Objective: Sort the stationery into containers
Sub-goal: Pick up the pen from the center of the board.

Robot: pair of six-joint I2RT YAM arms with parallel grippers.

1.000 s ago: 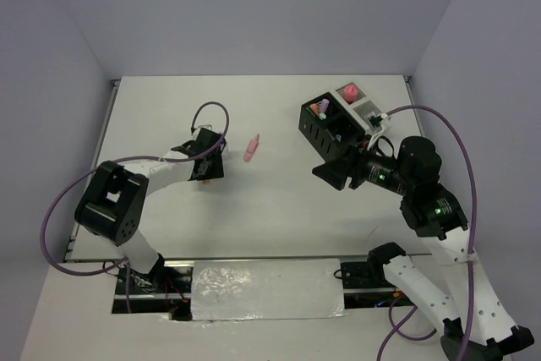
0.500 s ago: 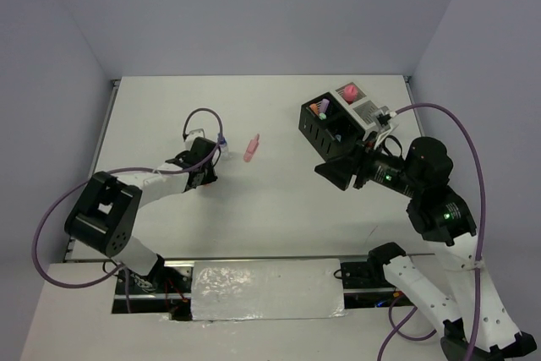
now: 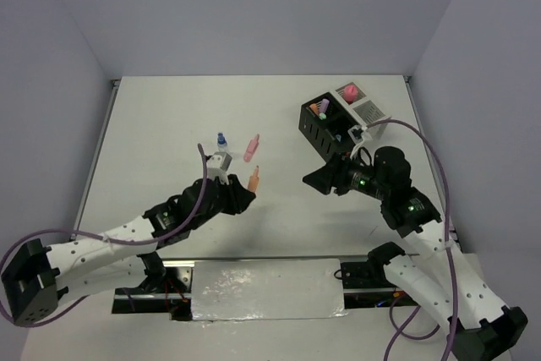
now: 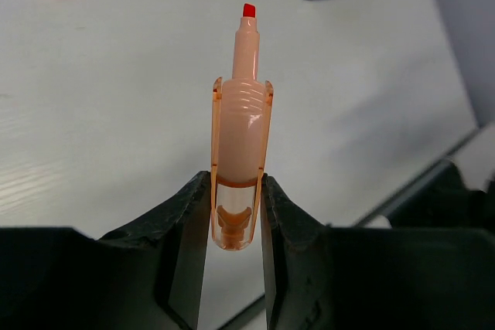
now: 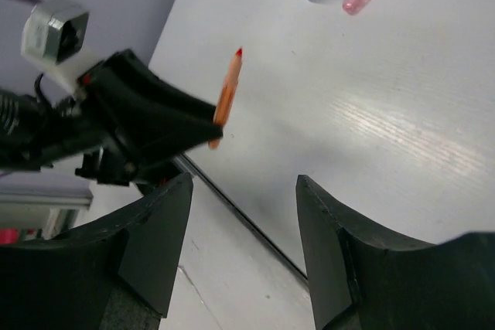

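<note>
My left gripper (image 3: 245, 195) is shut on an orange highlighter (image 3: 254, 177) and holds it above the table, tip pointing away; it shows upright between the jaws in the left wrist view (image 4: 241, 125) and in the right wrist view (image 5: 227, 96). A pink highlighter (image 3: 251, 148) and a small blue-capped bottle (image 3: 221, 141) lie on the table behind it. The black mesh box (image 3: 326, 127) holds several items. The white mesh box (image 3: 362, 106) holds a pink item (image 3: 347, 90). My right gripper (image 3: 314, 180) is open and empty, in front of the black box.
The table's near edge with a metal rail (image 3: 270, 259) and a foil-covered strip (image 3: 266, 289) runs along the bottom. Grey walls close in the table on the left, back and right.
My left arm has pulled back from the table's left middle, swung right toward the centre and lifted the orange highlighter. The blue-capped bottle is now uncovered. My right gripper has moved slightly left and down.
</note>
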